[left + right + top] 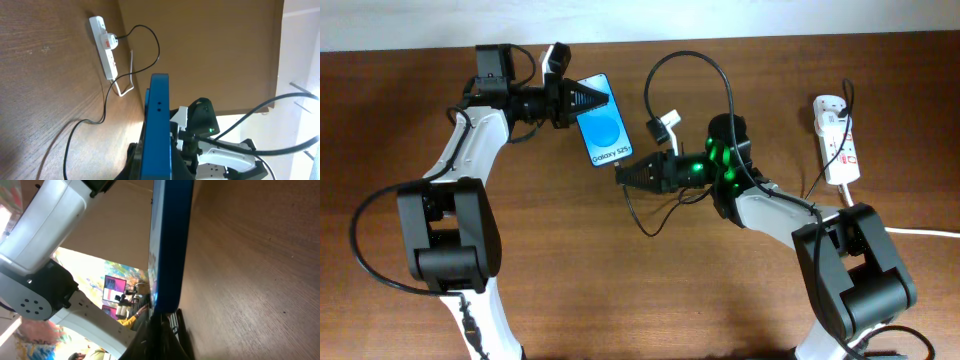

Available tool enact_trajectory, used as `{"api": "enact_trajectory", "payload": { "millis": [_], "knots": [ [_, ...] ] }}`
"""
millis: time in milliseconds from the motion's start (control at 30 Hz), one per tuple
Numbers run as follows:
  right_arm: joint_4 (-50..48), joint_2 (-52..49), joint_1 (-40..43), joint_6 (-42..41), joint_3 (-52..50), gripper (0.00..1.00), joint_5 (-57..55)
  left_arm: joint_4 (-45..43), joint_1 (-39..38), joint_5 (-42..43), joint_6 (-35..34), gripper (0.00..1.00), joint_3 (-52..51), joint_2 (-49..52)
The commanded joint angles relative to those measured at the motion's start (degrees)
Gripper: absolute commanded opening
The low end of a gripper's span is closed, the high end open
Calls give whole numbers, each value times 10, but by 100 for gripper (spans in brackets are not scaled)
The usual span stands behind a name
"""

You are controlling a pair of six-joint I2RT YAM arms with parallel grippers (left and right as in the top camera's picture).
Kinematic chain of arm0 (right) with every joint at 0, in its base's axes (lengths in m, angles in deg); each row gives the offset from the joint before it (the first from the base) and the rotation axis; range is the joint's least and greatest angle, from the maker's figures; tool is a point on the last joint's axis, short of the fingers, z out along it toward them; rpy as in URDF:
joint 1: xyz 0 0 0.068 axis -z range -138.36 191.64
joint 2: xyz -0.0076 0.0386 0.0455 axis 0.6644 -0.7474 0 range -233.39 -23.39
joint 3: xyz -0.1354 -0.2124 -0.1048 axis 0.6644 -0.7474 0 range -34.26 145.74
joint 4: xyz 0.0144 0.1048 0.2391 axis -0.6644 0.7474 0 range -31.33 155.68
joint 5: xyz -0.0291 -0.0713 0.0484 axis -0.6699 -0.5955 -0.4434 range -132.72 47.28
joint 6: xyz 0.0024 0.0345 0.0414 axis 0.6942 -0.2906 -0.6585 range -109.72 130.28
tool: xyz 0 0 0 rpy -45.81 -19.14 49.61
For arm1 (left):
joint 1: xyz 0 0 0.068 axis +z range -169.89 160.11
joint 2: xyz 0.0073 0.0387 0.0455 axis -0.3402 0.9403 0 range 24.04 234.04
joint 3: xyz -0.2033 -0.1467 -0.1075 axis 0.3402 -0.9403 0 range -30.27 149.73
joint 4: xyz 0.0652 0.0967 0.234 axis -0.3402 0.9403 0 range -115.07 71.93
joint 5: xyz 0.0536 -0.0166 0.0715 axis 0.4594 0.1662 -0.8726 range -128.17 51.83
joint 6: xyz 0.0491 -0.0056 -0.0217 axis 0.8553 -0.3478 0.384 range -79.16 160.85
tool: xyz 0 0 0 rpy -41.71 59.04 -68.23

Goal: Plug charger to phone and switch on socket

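The phone, blue screen up, is held above the table by its top end in my left gripper, which is shut on it. The left wrist view shows it edge-on between the jaws. My right gripper is shut on the charger's connector tip, right at the phone's bottom end. In the right wrist view the fingers are just short of the phone's lower end, and the tip itself is hidden. The black charger cable loops back to the white socket strip at the far right, also seen in the left wrist view.
A plug sits in the strip's far outlet. The strip's thick white cord runs off the right edge. A small white piece between the arms is my right gripper's camera mount. The brown wooden table lies under both arms.
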Motion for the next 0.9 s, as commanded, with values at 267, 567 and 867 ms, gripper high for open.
{"api": "enact_trajectory", "payload": {
  "millis": [267, 567, 867],
  "knots": [
    [-2, -4, -6, 10, 2, 4, -19, -1, -1, 31, -8, 0, 13, -4],
    [-2, -4, -6, 19, 2, 4, -34, 6, -2, 31, -8, 0, 13, -4],
    [-2, -4, -6, 19, 2, 4, -35, 6, -16, 31, -7, 0, 13, -4]
  ]
}}
